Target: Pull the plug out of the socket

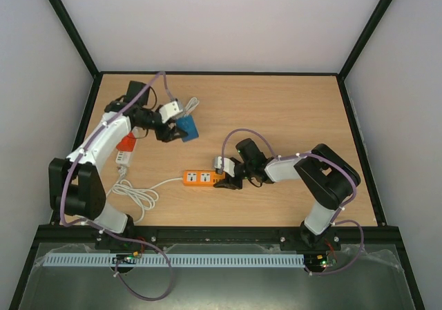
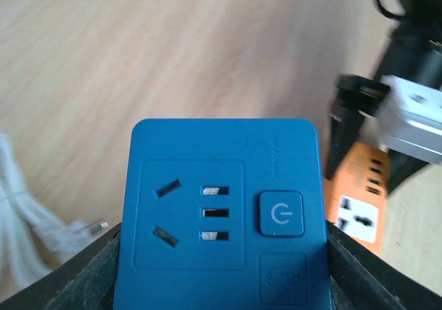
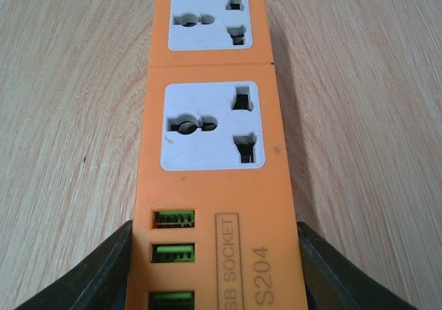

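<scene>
**Both grippers clamped, plug adapter held apart from the power strip**

The left gripper (image 2: 224,279) is closed on the blue plug adapter (image 2: 224,192). Its dark fingers (image 2: 83,275) press against the cube's two sides. The face turned to the left wrist camera shows slanted and straight socket slots and a square power button. In the top view the left gripper (image 1: 174,132) holds this blue plug adapter (image 1: 188,127) toward the back left of the wooden table (image 1: 290,110). The pictures do not show whether the cube touches the tabletop.

The right gripper (image 3: 214,282) is closed on the orange power strip (image 3: 210,117), with a finger on each long edge at the end that carries the green USB ports. Two white universal outlets lie further along the strip's top. From above, the right gripper (image 1: 228,179) grips the right end of the orange power strip (image 1: 200,179), which lies flat near the middle of the table, well apart from the blue cube.

A white cable (image 1: 141,194) runs from the strip's left end and loops beside the left arm's base. A small red and white item (image 1: 126,146) sits next to the left arm and is too small to identify.
</scene>
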